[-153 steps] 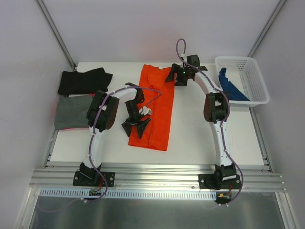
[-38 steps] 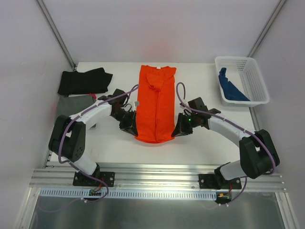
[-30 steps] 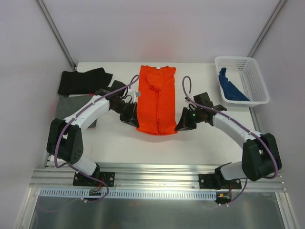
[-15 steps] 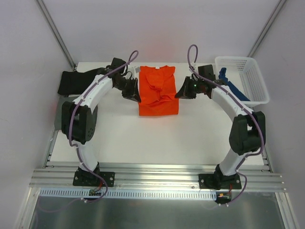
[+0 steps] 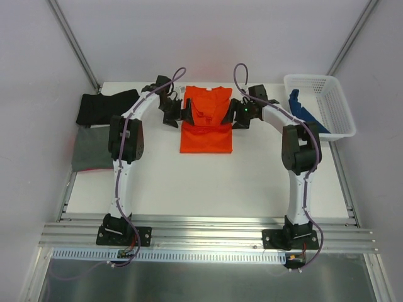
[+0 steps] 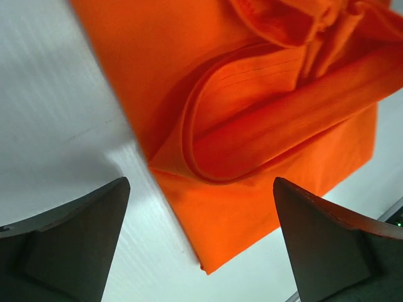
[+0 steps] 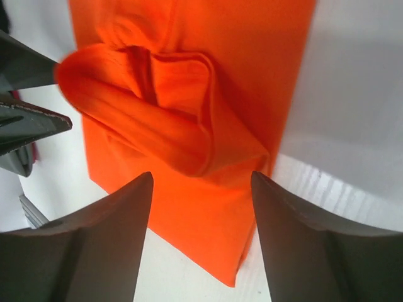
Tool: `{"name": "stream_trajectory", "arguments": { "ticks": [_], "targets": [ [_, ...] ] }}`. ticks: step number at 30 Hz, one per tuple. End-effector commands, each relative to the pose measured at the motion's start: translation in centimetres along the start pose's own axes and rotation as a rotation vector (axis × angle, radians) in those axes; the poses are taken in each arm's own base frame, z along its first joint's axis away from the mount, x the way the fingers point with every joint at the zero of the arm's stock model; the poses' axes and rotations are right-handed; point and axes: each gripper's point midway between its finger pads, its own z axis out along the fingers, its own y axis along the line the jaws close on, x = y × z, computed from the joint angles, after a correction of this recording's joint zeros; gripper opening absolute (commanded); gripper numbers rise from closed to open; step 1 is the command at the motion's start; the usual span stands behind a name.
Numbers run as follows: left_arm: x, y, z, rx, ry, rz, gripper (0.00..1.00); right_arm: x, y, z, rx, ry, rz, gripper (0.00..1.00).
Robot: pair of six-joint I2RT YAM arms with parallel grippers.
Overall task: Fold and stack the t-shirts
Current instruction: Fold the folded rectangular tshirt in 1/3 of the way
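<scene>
While both arms stretch toward the far middle of the white table (image 5: 252,182), the bright orange-red cloth t-shirt (image 5: 206,135) lies there folded into a squat rectangle. Its near half is flat and a loose, bulging roll of cloth runs across its middle. The left gripper (image 6: 200,182) sits at the shirt's left edge with its two dark fingers (image 6: 69,245) spread wide; orange cloth shows beyond the gap, but nothing is pinched. The right gripper (image 7: 201,176) sits at the shirt's right edge, its fingers likewise spread apart and holding nothing, with the puffed fold just past them. At the table's far left lies a loosely folded black cloth t-shirt (image 5: 104,107), and just beside it on the near side a dark grey cloth t-shirt (image 5: 91,148). At the far right stands a white plastic mesh basket (image 5: 343,123) with a crumpled blue cloth t-shirt (image 5: 305,116) inside, one end reaching up to the left rim.
</scene>
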Motion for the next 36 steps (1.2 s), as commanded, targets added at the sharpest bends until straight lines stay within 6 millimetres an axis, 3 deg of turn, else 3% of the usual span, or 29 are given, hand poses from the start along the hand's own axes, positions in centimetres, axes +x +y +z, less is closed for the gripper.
{"name": "stream_trajectory", "arguments": {
  "ticks": [1,4,5,7,11,15,18,19,22,29,33,34,36],
  "targets": [
    [-2.8,-1.5,-2.7,-0.024,-0.092,0.073,0.99,-3.3,1.7,-2.3,-0.007,-0.100,-0.079,0.69],
    [-3.2,-3.1,-5.7,-0.044,-0.142,0.087,0.99,-3.0,2.3,-4.8,0.006,-0.120,-0.090,0.70],
    [-2.5,-3.2,-6.1,-0.045,-0.134,0.080,0.99,-3.2,3.4,-6.3,-0.005,-0.141,-0.099,0.70],
    [-1.8,-4.4,-7.8,-0.035,-0.146,0.090,0.99,-2.2,3.8,-7.0,-0.023,-0.132,-0.091,0.70],
    [-0.5,-5.7,-8.9,-0.002,-0.137,0.092,0.98,-1.1,5.0,-7.6,-0.047,-0.132,-0.093,0.69],
    [-0.1,-6.7,-8.5,0.074,-0.113,0.086,0.96,0.1,6.2,-5.3,-0.070,-0.092,-0.103,0.68],
    [-0.1,-7.2,-7.0,0.119,-0.083,0.076,0.96,0.2,7.1,-3.9,-0.094,-0.071,-0.105,0.68],
    [0.1,-7.1,-6.0,0.125,-0.064,0.059,0.95,0.7,6.5,-2.7,-0.084,-0.045,-0.087,0.68],
    [0.7,-6.3,-4.1,0.132,-0.025,0.033,0.95,0.5,6.9,-1.5,-0.098,-0.031,-0.090,0.68],
    [0.2,-7.4,-2.2,0.170,-0.018,0.058,0.94,0.4,3.4,2.4,-0.066,-0.001,-0.047,0.68],
    [1.6,-8.9,-1.8,0.174,0.007,0.081,0.94,-1.6,2.8,4.2,-0.069,-0.033,-0.029,0.67],
    [2.3,-8.8,-1.5,0.172,0.025,0.076,0.94,-3.2,3.5,4.2,-0.084,-0.071,-0.047,0.68],
    [3.0,-8.8,-1.3,0.166,0.037,0.076,0.94,-4.1,3.1,5.2,-0.081,-0.086,-0.038,0.67]
  ]
}}
